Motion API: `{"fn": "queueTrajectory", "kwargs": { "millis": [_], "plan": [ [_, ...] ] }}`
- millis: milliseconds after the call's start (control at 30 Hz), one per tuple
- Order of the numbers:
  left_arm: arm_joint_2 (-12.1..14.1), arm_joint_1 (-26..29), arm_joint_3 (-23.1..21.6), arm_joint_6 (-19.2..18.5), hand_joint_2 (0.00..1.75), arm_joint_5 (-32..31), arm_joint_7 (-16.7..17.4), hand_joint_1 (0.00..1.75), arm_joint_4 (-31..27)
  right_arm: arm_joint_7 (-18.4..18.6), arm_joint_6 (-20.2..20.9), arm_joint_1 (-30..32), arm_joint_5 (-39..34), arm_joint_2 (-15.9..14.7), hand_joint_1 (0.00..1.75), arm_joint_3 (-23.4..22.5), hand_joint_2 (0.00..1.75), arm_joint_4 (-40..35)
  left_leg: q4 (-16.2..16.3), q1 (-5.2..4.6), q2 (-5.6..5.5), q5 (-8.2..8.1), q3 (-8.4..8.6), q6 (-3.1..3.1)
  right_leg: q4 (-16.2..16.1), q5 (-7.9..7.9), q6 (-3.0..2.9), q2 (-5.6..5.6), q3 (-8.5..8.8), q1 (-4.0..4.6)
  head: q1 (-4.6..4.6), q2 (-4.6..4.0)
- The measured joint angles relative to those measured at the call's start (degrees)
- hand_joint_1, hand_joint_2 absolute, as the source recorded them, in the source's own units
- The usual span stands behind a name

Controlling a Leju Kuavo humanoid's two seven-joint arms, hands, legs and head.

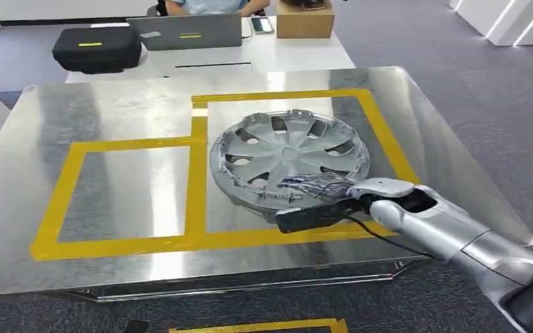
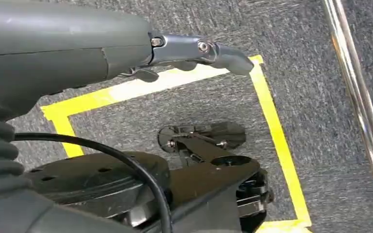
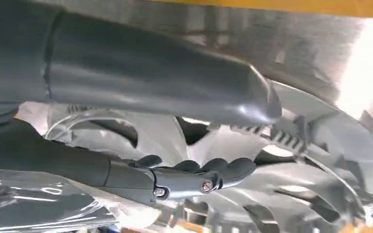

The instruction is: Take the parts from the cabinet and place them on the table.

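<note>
Right hand (image 1: 319, 198): silver arm ending in dark fingers, thumb and fingers apart over the near rim of the wheel cover (image 1: 289, 158), not clamped on it in the right wrist view. Wheel cover: silver-grey plastic disc, curved spokes with open slots, notched rim; lies on the bench (image 1: 111, 111) inside the right yellow-taped rectangle (image 1: 382, 132), its near edge close to the tape line. Bench: brushed metal, reflective, chamfered far corners; left taped rectangle (image 1: 69, 180) bare, with open room toward every edge. Left hand (image 2: 194, 51): grey, fingers extended and apart, holding nothing, above grey carpet (image 2: 296, 29) with yellow tape.
</note>
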Motion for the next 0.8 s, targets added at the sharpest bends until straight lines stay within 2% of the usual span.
{"fn": "queueTrajectory", "kwargs": {
  "millis": [200, 300, 367, 433, 500, 533, 567, 600, 667, 700, 733, 767, 800],
  "plan": [
    [0.0, 0.1, 0.7, -0.2, 0.0, 0.4, -0.3, 0.0, 0.0, 0.6, 0.3, -1.9, -1.4, -1.8, 0.0, 3.2, 0.0, -2.7, 0.0, 0.0, 0.0, 0.0, -0.01, 0.0, 0.0, 0.0, 0.0, 0.01, 0.11, 0.0, 0.0, 0.0],
    [0.0, 0.2, 1.8, -0.8, 0.0, 1.4, -2.0, 0.0, 0.0, 2.0, -0.4, -3.7, -6.0, -4.4, 0.0, 5.3, 0.0, -6.3, 0.0, 0.0, 0.0, 0.0, 0.0, 0.0, 0.0, 0.01, -0.01, 0.0, -0.07, -0.02, 0.0, 0.0],
    [-0.2, 0.2, 2.7, -0.9, 0.0, 2.3, -2.8, 0.0, 0.0, 2.8, -5.4, -3.3, -7.4, -7.8, 0.0, 5.3, 0.0, -10.9, 0.0, 0.03, -0.07, 0.0, 0.02, 0.01, -0.1, -0.01, 0.0, -0.13, -0.07, -0.05, -0.02, 0.0],
    [-0.5, 0.3, 3.8, -0.4, 0.0, 2.7, -3.0, 0.0, 0.0, 3.1, -17.9, 3.0, -4.4, -13.3, 0.0, 1.9, 0.0, -18.1, 0.0, 0.21, -0.59, -0.03, 0.12, 0.03, -0.4, -0.16, 0.01, -0.7, 0.35, 0.02, 0.0, 0.0],
    [-1.2, 0.6, 4.9, -0.1, 0.0, 2.8, -2.9, 0.0, 0.0, 2.1, -29.3, 18.2, 3.0, -16.0, 0.0, -6.2, 0.0, -25.1, -0.1, 0.47, -1.4, -0.22, 0.35, 0.07, -1.1, -0.3, -0.06, -1.48, 1.36, 0.43, 0.15, 0.0],
    [-1.4, 1.0, 5.1, 0.1, 0.0, 2.8, -2.9, 0.0, 0.0, 1.1, -32.2, 26.0, 5.9, -16.4, 0.0, -10.4, 0.0, -27.6, -0.1, 0.47, -1.57, -0.44, 0.43, 0.1, -1.2, -0.34, -0.03, -1.61, 1.5, 0.5, 0.33, 0.0],
    [-1.6, 1.3, 5.9, 0.3, 0.0, 2.7, -2.6, 0.0, 0.0, -0.7, -33.9, 35.0, 9.5, -15.9, 0.0, -17.7, 0.0, -31.1, 0.3, 0.08, -1.63, -0.76, 0.26, 0.58, -1.5, -0.25, 0.36, -1.54, 2.19, 0.24, 0.33, 0.0],
    [-1.8, 1.5, 6.3, 0.3, 0.0, 2.6, -2.5, 0.0, 0.0, -1.1, -36.1, 41.1, 10.7, -14.7, 0.0, -21.7, 0.0, -33.7, 0.3, 0.02, -1.52, -0.81, 0.24, 0.66, -1.4, -0.28, 0.45, -1.47, 2.08, 0.21, 0.24, 0.0],
    [-2.3, 1.6, 7.2, 0.8, 0.0, 2.1, -2.0, 0.0, -0.1, -0.6, -44.7, 51.9, 13.1, -10.1, 0.0, -32.9, 0.0, -38.3, 0.3, -0.18, -1.54, -0.71, 0.3, 1.02, -1.6, -0.09, 0.89, -1.43, 1.97, -0.06, 0.26, 0.0],
    [-2.6, 1.6, 7.5, 1.1, 0.0, 1.6, -1.9, 0.0, -0.1, -1.5, -47.9, 56.1, 12.7, -6.9, 0.0, -38.9, 0.0, -39.9, -0.6, -0.12, -1.54, -0.52, 0.73, 1.29, -2.0, -0.12, 1.05, -1.48, 1.87, 0.04, 0.18, 0.0],
    [-2.8, 1.7, 7.6, 1.2, 0.0, 1.3, -1.8, 0.0, -0.2, -4.0, -48.9, 59.7, 11.3, -3.9, 0.0, -44.6, 0.0, -40.8, -2.0, 0.45, -1.44, 0.05, 1.57, 1.62, -1.8, -1.08, 1.06, -1.24, 2.31, -0.17, 0.28, 0.0],
    [-3.1, 1.7, 7.9, 1.4, 0.0, 0.6, -1.7, 0.0, -0.2, -7.1, -49.2, 62.5, 10.0, -0.6, 0.0, -50.7, 0.0, -41.0, -2.6, 0.37, -1.44, 0.18, 2.02, 1.8, -0.5, -2.16, 1.12, -0.65, 1.7, -0.13, 0.41, 0.0],
    [-3.3, 1.7, 8.2, 1.5, 0.0, 0.1, -1.5, 0.0, -0.2, -9.4, -49.0, 64.3, 9.3, 2.4, 0.0, -56.1, 0.0, -41.0, -2.7, 0.4, -1.34, 0.32, 1.97, 2.0, 3.1, -4.38, 1.22, -0.19, -0.28, -0.16, 0.5, 0.0]
  ]
}}
